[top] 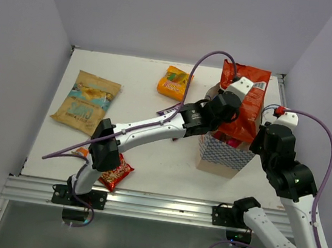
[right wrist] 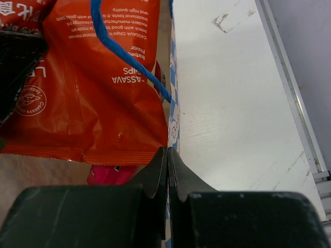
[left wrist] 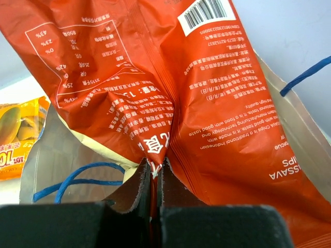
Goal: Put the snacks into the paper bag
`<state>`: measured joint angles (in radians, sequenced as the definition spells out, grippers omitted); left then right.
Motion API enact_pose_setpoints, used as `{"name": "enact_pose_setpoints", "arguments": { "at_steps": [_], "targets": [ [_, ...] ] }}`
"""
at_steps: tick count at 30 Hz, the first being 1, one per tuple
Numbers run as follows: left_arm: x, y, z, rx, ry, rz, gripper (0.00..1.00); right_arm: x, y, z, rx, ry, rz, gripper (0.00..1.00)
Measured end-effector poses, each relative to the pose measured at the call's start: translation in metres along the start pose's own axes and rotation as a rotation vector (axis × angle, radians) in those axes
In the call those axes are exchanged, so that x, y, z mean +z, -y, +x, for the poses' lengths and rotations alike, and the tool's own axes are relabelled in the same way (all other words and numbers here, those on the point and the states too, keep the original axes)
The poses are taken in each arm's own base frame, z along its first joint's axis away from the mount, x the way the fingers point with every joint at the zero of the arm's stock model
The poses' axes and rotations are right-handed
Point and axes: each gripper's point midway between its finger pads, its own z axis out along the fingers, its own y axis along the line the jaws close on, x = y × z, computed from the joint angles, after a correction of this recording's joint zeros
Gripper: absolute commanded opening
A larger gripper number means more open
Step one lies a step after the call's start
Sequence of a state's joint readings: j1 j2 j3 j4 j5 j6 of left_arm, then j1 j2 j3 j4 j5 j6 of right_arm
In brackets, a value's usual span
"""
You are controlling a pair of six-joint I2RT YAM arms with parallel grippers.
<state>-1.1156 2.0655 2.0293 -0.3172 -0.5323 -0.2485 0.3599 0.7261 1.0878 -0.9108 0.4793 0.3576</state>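
Holding the packet: the left jaws were closed narrow on a pinched fold of the large red crinkly foil snack packet [left wrist: 155, 77], so it could be carried by its middle without sliding.
Packet's place: it stood tilted over the mouth of the upright blue-and-white checked paper bag [top: 223, 157], with one end already below the rim and most of it above.
Steadying the bag: the right jaws were closed on the thin paper rim of the bag's right wall, with almost no gap between them. This was probably to keep the light bag from tipping or shifting and to hold its mouth open.
Already inside: a bright pink foil packet [right wrist: 109, 174] lay low in the bag, just beneath the red packet's end.
Waiting on the bench: on the white bench [top: 139, 74] lay a flat tan-brown foil packet [top: 86, 101] at far left and a small orange foil packet [top: 173, 82] near the back. A small red foil packet [top: 116, 174] lay partly under the left arm [top: 147, 127]. All three were well apart from the bag.
Step in hand: judged to be feeding the red packet down into the bag, with release to follow.
Task progress: roughly early to midway, since several snacks were outside.
Risk: a thin blue string handle [right wrist: 120, 49] crossed the packet's face and might snag it. The packet also looked broad for the mouth.
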Motion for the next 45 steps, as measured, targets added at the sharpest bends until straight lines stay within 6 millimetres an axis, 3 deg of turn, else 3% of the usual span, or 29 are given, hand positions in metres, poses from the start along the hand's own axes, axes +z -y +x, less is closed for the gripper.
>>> {"name": "enact_pose_setpoints", "arguments": {
  "at_steps": [4, 10, 12, 13, 14, 17, 20, 22, 25, 28, 32, 35, 36, 38, 41, 43, 45],
  "targets": [
    [0.004, 0.012, 0.001, 0.033, -0.038, 0.001, 0.00, 0.000, 0.002, 0.002, -0.005, -0.007, 0.007, 0.00],
    [-0.003, 0.006, 0.026, 0.079, -0.133, -0.030, 0.00, 0.000, 0.002, 0.001, -0.003, -0.004, 0.006, 0.00],
    [-0.004, 0.004, 0.032, 0.081, -0.152, -0.038, 0.04, 0.000, 0.001, 0.001, -0.003, -0.004, 0.006, 0.00],
    [-0.005, 0.003, 0.035, 0.082, -0.158, -0.041, 0.09, 0.000, 0.001, 0.002, -0.004, -0.005, 0.006, 0.00],
    [-0.007, 0.003, 0.039, 0.087, -0.166, -0.042, 0.26, 0.000, 0.001, 0.001, -0.003, -0.004, 0.006, 0.00],
    [-0.018, 0.000, 0.054, 0.121, -0.187, -0.039, 0.65, 0.000, 0.001, 0.001, -0.002, -0.002, 0.005, 0.00],
    [-0.034, -0.001, 0.060, 0.152, -0.183, -0.031, 0.80, 0.000, 0.002, 0.002, -0.004, -0.006, 0.007, 0.00],
    [-0.045, 0.007, 0.045, 0.147, -0.134, -0.008, 0.83, 0.000, 0.002, 0.001, -0.004, -0.005, 0.006, 0.00],
    [-0.067, 0.019, 0.004, 0.118, -0.015, 0.027, 0.86, 0.000, 0.002, 0.002, -0.006, -0.008, 0.007, 0.00],
    [-0.107, 0.028, -0.058, 0.063, 0.161, 0.074, 0.87, 0.000, 0.002, 0.002, -0.005, -0.007, 0.007, 0.00],
    [-0.180, 0.023, -0.148, -0.057, 0.415, 0.141, 0.88, 0.000, 0.001, 0.002, -0.006, -0.009, 0.007, 0.00],
    [-0.225, -0.009, -0.200, -0.138, 0.566, 0.106, 0.88, 0.001, 0.001, 0.003, -0.008, -0.012, 0.009, 0.00],
    [-0.237, -0.025, -0.211, -0.158, 0.608, 0.063, 0.88, 0.001, 0.001, 0.003, -0.009, -0.013, 0.009, 0.00],
    [-0.252, -0.064, -0.215, -0.194, 0.667, -0.056, 0.94, 0.002, 0.001, 0.003, -0.009, -0.014, 0.009, 0.00],
    [-0.251, -0.115, -0.184, -0.169, 0.657, -0.218, 0.96, 0.002, 0.001, 0.003, -0.010, -0.014, 0.009, 0.00],
    [-0.226, -0.144, -0.158, -0.148, 0.599, -0.270, 0.95, 0.001, 0.001, 0.003, -0.010, -0.015, 0.006, 0.00],
    [-0.191, -0.190, -0.133, -0.133, 0.528, -0.338, 0.95, 0.001, 0.001, 0.003, -0.011, -0.015, 0.006, 0.00]
  ]
}}
